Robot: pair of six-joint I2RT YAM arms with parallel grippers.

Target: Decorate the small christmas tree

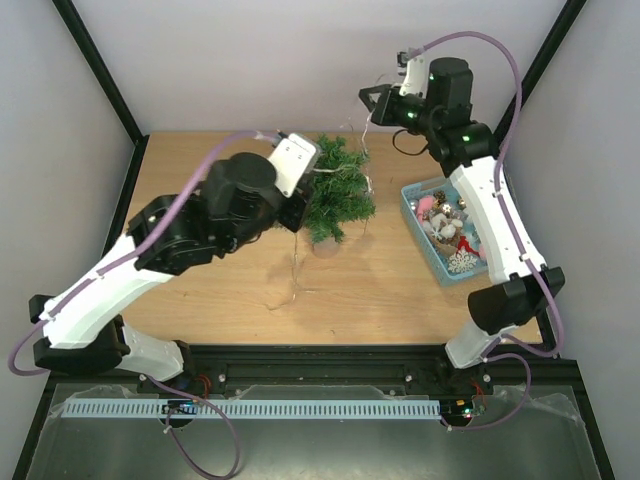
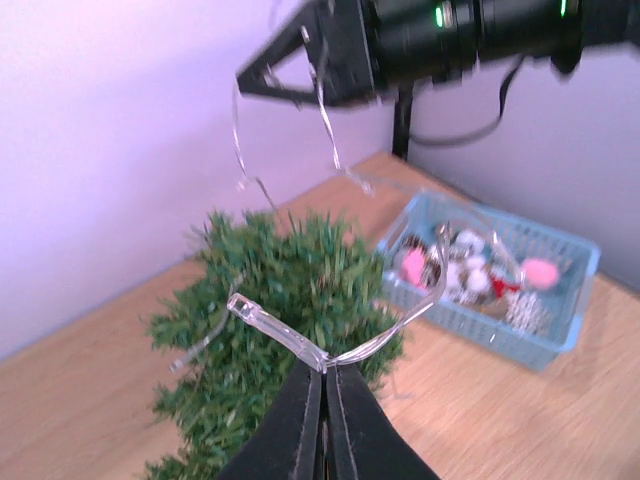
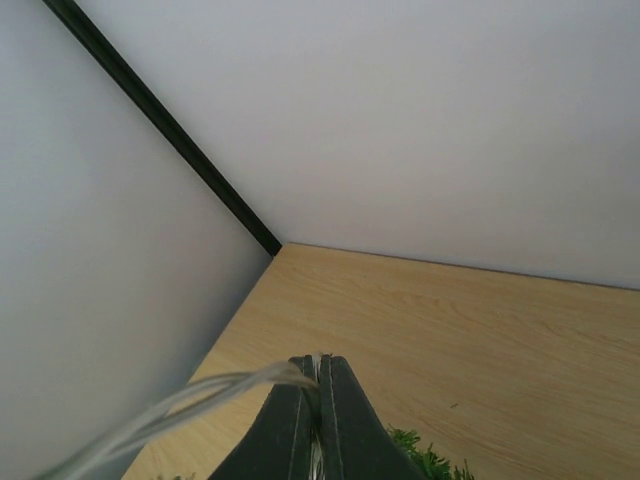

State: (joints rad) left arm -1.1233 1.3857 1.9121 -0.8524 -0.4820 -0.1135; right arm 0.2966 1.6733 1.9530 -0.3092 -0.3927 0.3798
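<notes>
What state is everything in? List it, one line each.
small christmas tree: standing upright
clear strand: pinched by both grippers, hanging above the tree
left gripper: shut on the clear strand
right gripper: shut on the clear strand, raised
blue basket: holding ornaments

The left arm (image 1: 100,290) rises from its base at the near left, folds sharply at the elbow and reaches forward and to the right, and its wrist carries the left pincer (image 2: 323,368) with both fingers pressed flat together on a clear strand (image 2: 280,335). The right arm (image 1: 490,215) stretches from its base at the near right almost straight away from the near edge, its wrist bent to the left and held high. The right pincer (image 3: 318,360) is closed tight too, its fingers nipping a strand of the same clear kind
</notes>
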